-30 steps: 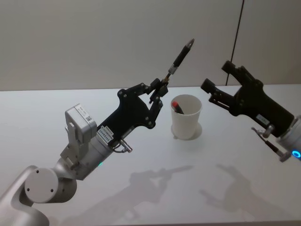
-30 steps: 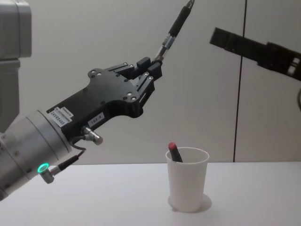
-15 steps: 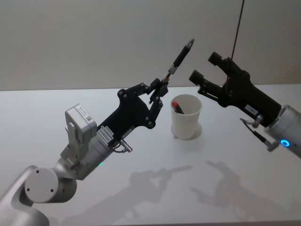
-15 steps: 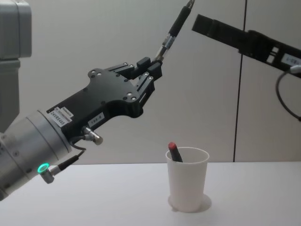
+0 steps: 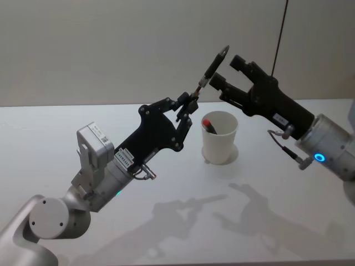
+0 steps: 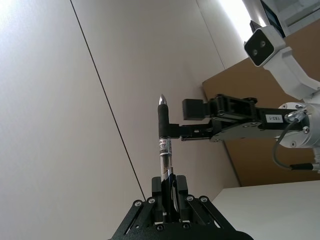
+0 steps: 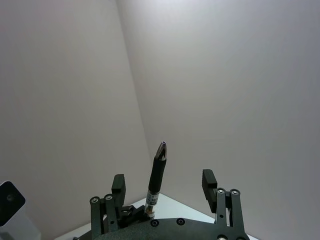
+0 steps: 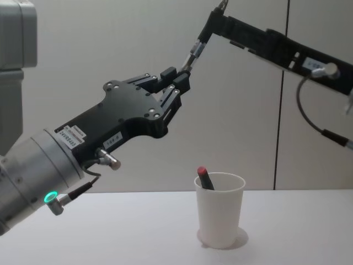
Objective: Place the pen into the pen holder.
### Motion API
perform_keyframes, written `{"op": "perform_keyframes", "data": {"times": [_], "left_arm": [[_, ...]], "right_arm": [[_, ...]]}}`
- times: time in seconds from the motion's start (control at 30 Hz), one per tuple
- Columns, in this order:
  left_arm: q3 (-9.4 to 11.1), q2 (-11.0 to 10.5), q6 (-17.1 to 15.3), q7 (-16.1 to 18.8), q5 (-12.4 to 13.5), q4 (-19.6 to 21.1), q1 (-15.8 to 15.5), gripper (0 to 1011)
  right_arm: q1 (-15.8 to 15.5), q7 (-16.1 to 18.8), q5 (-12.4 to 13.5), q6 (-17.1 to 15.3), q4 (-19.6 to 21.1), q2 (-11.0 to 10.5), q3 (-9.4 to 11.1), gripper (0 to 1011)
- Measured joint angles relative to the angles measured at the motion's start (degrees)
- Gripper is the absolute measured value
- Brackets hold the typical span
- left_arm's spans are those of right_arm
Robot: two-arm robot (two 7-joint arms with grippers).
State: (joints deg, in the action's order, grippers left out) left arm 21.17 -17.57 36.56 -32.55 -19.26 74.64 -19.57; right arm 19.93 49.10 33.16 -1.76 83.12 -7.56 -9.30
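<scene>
White tabletop [image 5: 166, 183] and bare grey wall met me in the head view. My left gripper [image 5: 188, 106] was clamped on the pen [image 5: 213, 64], raised above the cup [image 5: 219, 137]; my right gripper [image 5: 228, 76] stood spread around its tip.

Chest view: a red marker [image 8: 204, 178] sat in the cup.

Wrist views: a misaligned closure could knock the pen loose.

White table [image 5: 66, 122]: white paper cup [image 5: 219, 143] standing upright on it, red-tipped pen [image 5: 209, 125] inside.
</scene>
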Motion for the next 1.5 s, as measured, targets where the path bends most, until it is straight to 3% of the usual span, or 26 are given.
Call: {"op": "perform_keyframes", "data": {"times": [0.2,0.83,1.03,1.13,1.5], "left_arm": [[0.0,0.0,0.0,0.0,0.0,0.0,0.0,178],[0.0,0.0,0.0,0.0,0.0,0.0,0.0,178],[0.0,0.0,0.0,0.0,0.0,0.0,0.0,347],[0.0,0.0,0.0,0.0,0.0,0.0,0.0,403],[0.0,0.0,0.0,0.0,0.0,0.0,0.0,769]], "right_arm": [[1.3,-0.3,0.3,-0.5,-1.5,0.8,-0.8,862],[3.1,-0.6,1.2,-0.8,-3.0,1.8,-2.7,242],[3.1,-1.0,1.7,-0.9,-2.8,1.8,-3.0,109],[3.1,-1.2,1.9,-0.9,-2.6,1.7,-3.1,110],[3.2,-2.0,3.1,-1.2,-1.8,1.3,-3.3,109]]}}
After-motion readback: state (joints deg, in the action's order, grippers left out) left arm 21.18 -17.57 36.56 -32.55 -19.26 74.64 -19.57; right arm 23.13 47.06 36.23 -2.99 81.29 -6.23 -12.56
